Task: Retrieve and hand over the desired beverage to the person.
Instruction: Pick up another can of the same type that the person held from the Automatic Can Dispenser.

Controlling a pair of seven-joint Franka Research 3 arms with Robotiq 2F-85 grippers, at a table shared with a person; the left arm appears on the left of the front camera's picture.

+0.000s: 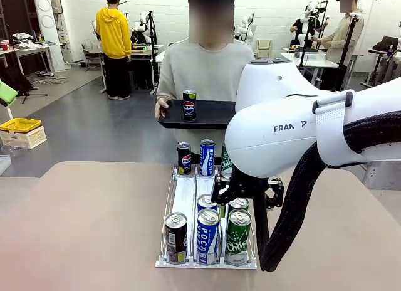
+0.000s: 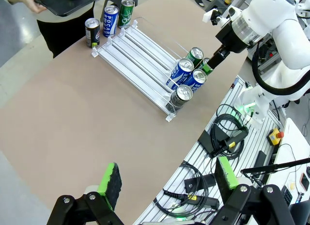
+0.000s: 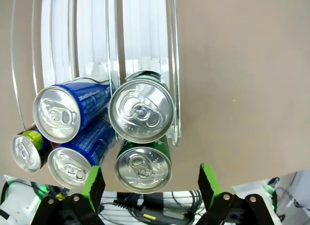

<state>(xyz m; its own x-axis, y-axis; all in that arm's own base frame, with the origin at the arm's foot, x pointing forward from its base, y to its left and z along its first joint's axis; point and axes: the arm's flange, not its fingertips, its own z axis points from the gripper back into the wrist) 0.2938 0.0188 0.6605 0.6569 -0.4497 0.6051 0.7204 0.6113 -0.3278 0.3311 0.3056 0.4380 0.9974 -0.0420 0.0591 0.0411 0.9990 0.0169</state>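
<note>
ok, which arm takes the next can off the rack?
Right, likely. The right gripper, open, hangs above the green cans in the rack; the left gripper, open, is off by the table edge.

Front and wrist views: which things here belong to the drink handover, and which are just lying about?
Job: person; tray with Pepsi can; rack; its cans; right gripper, jaws open above green cans.
Lying about: yellow crate; cables; far worktables.
</note>
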